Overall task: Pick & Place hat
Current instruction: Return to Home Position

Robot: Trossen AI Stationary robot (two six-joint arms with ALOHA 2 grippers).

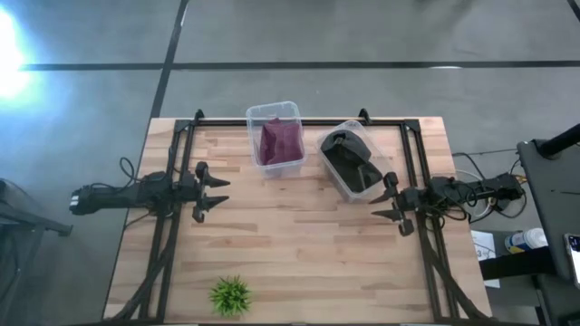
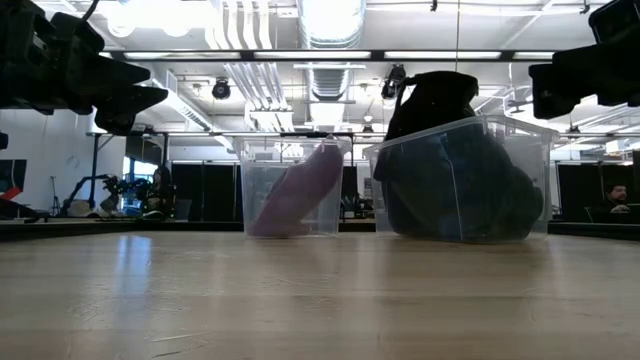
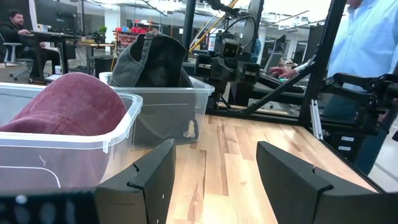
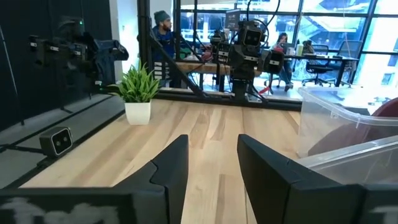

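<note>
A maroon hat [image 1: 279, 140] lies inside a clear plastic bin [image 1: 292, 113] near the table's far edge; in the low view the maroon hat [image 2: 297, 190] leans against the bin wall. A dark grey hat [image 1: 352, 161] sits in a second clear bin [image 1: 328, 174] to its right, its crown sticking up above the rim [image 2: 432, 98]. My left gripper [image 1: 222, 196] hovers open over the table's left side, pointing right, clear of both bins. My right gripper [image 1: 379, 205] hovers open at the right side, just near of the dark hat's bin, pointing left. Neither touches anything.
A small green potted plant [image 1: 230, 295] stands near the table's near edge, left of centre. Bare wood lies between the two grippers [image 1: 299, 222]. A person in a light blue shirt [image 3: 367, 43] stands beyond the table; others sit at desks in the room behind.
</note>
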